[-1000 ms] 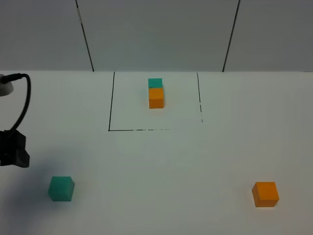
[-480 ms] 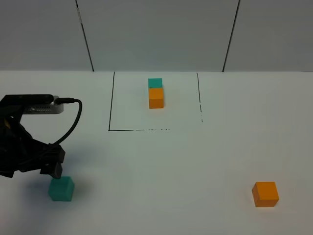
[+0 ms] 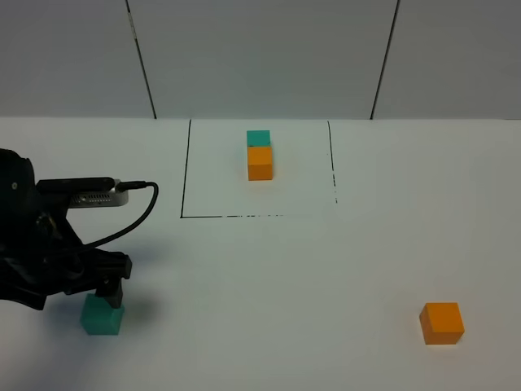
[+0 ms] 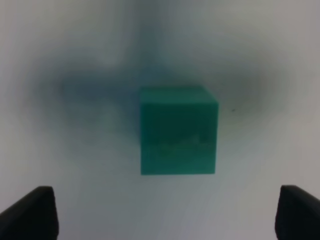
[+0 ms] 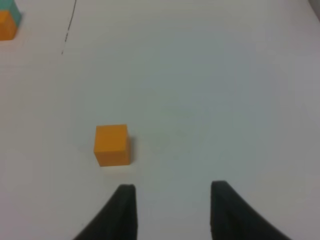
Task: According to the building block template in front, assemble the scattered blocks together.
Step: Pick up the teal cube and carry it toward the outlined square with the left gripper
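The left gripper (image 4: 164, 212) is hanging spread wide just above the small plain teal-green cube (image 4: 178, 131) near the front left corner of the white tabletop (image 3: 326, 269), likely getting ready to pinch it. The right gripper (image 5: 172, 200) is sitting closed up, holding nothing, near the plain orange cube (image 5: 112, 145) by the front right corner. The joined teal-and-orange cube pair (image 3: 260, 155) is sitting by the back edge, likely showing how they go together, and no words are showing anywhere.

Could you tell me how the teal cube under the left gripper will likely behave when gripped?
The teal cube looks rigid with flat faces, so it should probably sit steady in the open left gripper rather than roll. Its matte surface suggests little slipping. It looks small, so likely light, and may slide if nudged off-centre.
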Robot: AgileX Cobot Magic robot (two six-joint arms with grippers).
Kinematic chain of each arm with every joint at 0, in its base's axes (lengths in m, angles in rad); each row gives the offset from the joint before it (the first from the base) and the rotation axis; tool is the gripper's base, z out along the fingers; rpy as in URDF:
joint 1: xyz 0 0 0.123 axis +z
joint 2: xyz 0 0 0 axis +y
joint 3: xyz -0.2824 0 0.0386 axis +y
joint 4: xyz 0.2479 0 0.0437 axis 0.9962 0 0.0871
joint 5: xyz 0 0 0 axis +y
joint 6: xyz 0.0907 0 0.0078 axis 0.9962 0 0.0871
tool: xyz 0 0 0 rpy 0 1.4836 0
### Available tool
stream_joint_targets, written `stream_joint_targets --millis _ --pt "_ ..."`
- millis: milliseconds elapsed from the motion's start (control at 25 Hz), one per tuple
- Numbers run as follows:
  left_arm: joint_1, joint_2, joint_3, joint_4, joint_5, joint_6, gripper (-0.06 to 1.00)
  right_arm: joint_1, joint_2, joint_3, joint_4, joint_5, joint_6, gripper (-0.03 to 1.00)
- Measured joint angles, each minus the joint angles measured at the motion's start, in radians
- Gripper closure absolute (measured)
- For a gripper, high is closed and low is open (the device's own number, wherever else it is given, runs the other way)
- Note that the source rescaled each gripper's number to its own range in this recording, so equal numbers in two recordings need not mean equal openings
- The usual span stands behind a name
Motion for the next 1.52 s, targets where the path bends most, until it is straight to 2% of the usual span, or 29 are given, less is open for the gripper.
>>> stream_joint_targets --millis 400,1000,1520 --pt "0.0 0.088 0.049 -0.005 -0.131 0.001 0.12 0.0 0.0 0.0 0.0 0.0 0.0 0.97" --pt "0.0 0.176 0.053 -0.009 -0.192 0.008 0.16 0.0 0.0 0.0 0.0 0.0 0.0 0.97" --pt "0.0 0.194 0.053 -0.008 -0.2 0.01 0.21 0.0 0.0 0.0 0.0 0.0 0.0 0.97"
